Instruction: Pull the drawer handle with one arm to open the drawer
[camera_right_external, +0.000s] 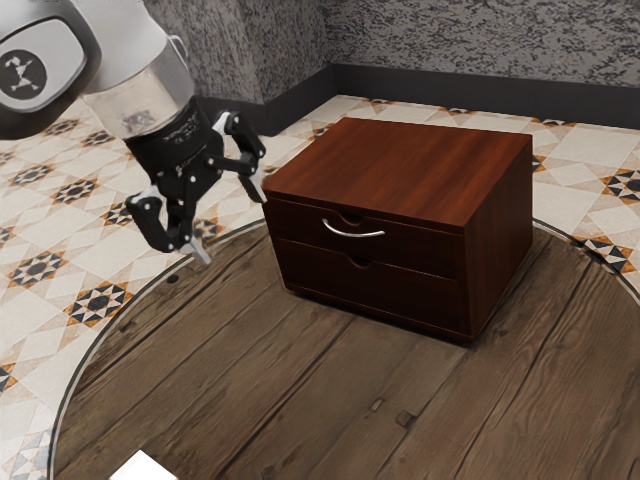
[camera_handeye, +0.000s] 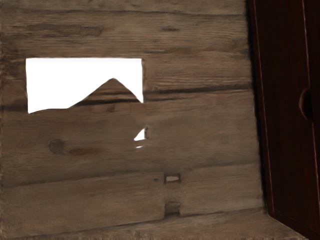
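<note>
- Exterior view: you see the arm (camera_right_external: 110, 70) coming in from the exterior view's upper left, above a round wooden table (camera_right_external: 300, 400).
- The gripper (camera_right_external: 231, 220) hangs in the air off the cabinet's front corner, on the exterior view's left of it, and touches nothing.
- Its jaws are spread wide with nothing between them; one fingertip is close to the cabinet's top front corner and the other points down toward the table.
- The cabinet (camera_right_external: 400, 170) is dark red-brown wood and stands upright on the table, its front turned toward the camera and the gripper.
- It has two drawers, one above the other: the upper drawer (camera_right_external: 410, 245) and the lower drawer (camera_right_external: 390, 290). Both fronts sit flush with the cabinet face, so you can read them as shut.
- The handle (camera_right_external: 352, 231) is a thin curved silver bar on the upper drawer, under a small rounded notch. It is well apart from the gripper.
- A patterned tile floor (camera_right_external: 60, 260) surrounds the table, with a grey wall (camera_right_external: 450, 40) behind.
- A small white shape (camera_right_external: 140, 467) shows at the table's near edge; you cannot tell what it is.
- Wrist view: you look down on the table's planks (camera_handeye: 100, 165), with the cabinet's dark side (camera_handeye: 285, 100) beside them.
- A rounded notch (camera_handeye: 306, 104) shows in the cabinet's front.
- A white patch (camera_handeye: 65, 80) lies on the planks, away from the cabinet.
</note>
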